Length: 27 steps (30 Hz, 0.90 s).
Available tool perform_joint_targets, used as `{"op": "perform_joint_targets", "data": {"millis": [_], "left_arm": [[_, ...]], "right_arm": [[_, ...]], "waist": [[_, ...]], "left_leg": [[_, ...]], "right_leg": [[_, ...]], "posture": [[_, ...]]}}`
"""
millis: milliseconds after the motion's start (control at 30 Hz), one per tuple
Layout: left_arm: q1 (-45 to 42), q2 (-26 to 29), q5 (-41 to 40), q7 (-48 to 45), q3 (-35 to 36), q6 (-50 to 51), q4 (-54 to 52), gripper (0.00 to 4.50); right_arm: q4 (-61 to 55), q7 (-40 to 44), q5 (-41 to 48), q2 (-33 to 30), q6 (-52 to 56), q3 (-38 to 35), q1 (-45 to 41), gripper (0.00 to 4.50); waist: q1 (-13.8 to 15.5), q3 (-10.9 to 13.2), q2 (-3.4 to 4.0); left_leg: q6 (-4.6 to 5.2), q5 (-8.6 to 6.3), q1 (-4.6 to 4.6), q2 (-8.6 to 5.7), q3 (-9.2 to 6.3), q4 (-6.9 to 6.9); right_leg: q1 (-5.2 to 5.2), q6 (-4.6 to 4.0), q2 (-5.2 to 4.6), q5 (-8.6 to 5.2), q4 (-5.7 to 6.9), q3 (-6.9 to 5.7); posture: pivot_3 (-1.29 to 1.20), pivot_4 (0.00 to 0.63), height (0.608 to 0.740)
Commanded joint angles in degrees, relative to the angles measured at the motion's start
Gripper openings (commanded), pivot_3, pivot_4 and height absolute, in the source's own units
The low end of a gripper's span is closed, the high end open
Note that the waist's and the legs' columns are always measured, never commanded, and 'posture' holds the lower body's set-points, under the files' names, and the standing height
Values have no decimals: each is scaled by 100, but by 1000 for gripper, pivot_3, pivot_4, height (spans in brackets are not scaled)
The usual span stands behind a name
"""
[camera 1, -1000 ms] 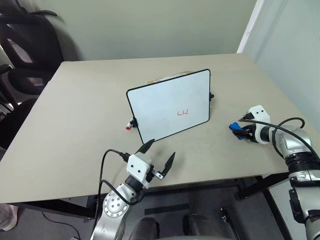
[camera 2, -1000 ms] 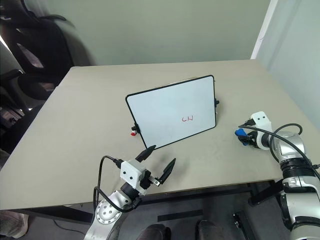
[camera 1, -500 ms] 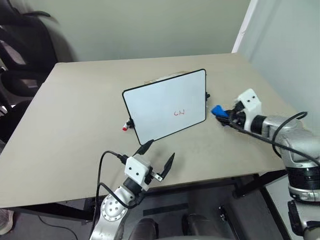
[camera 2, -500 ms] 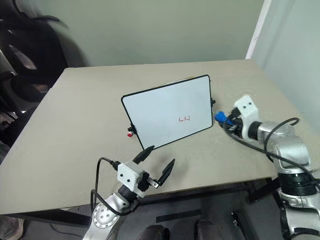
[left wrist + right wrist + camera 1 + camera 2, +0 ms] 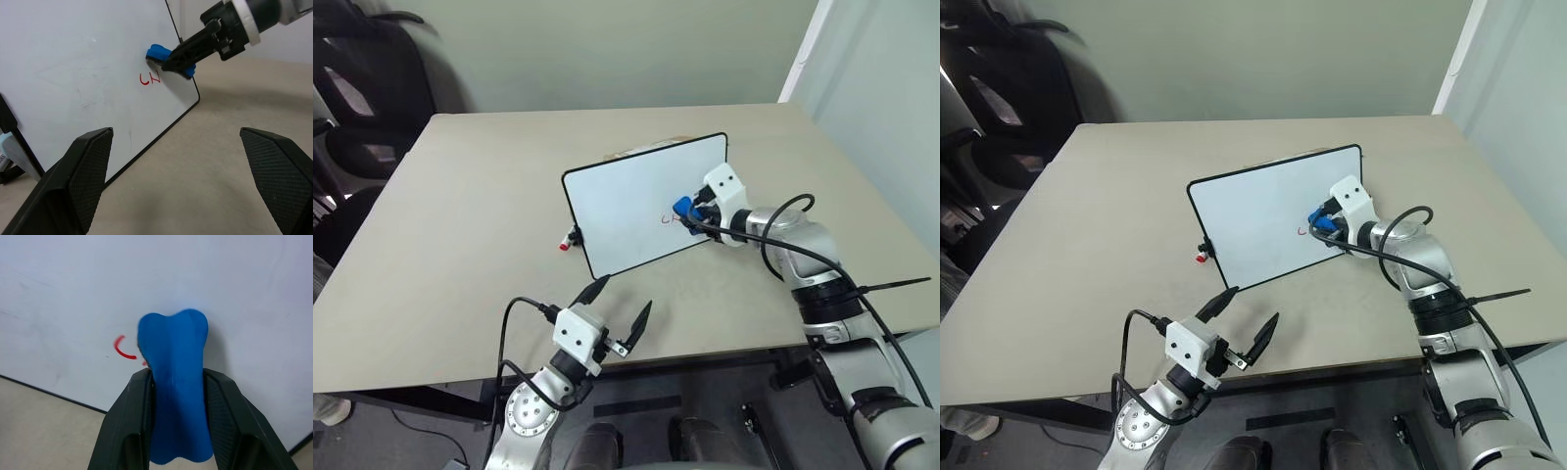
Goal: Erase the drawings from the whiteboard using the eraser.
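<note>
The whiteboard (image 5: 617, 211) stands tilted on its edge in the middle of the table, its white face toward me. The drawings (image 5: 150, 78) are a small red scribble low on the board's right side, partly covered by the eraser in the right wrist view. My right gripper (image 5: 692, 215) is shut on the blue eraser (image 5: 176, 367) and holds its front end against the board, just beside and above the red marks. My left gripper (image 5: 625, 294) hangs open near the table's front edge, in front of the board, with nothing between its fingers.
A small red-tipped piece (image 5: 566, 246) sticks out at the board's lower left side. Black office chairs (image 5: 362, 98) stand beyond the table's left edge. The tan table (image 5: 460, 225) has bare surface left of and in front of the board.
My right gripper has carried the eraser left and upward from the table's right side to the board's face at the red marks. The left gripper has stayed put.
</note>
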Motion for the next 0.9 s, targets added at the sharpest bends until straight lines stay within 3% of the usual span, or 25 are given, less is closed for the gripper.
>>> {"op": "perform_joint_targets", "data": {"millis": [33,333,900], "left_arm": [[28,-27,-12,61,11,-45,-312,4500],[144,11,-37,101,34,8,-487,4500],[76,20,-50,104,6,46,-454,4500]], "right_arm": [[163,-75,-217,121,-124,172,-173,1550],[367,-12,-447,297,11,432,-201,1550],[-59,102,-450,355,360,385,-838,1550]], "waist": [[-3,-4,-1],[-36,-6,2],[-33,-8,-4]], "left_leg": [[0,0,0,0,0,-2],[-5,-3,10,1,2,-5],[-21,-12,4,1,2,-5]], "right_leg": [[6,0,0,0,0,-1],[2,36,1,-21,-1,-4],[-32,6,1,-4,-1,-6]], "posture": [[0,150,739],[0,150,739],[0,150,739]]}}
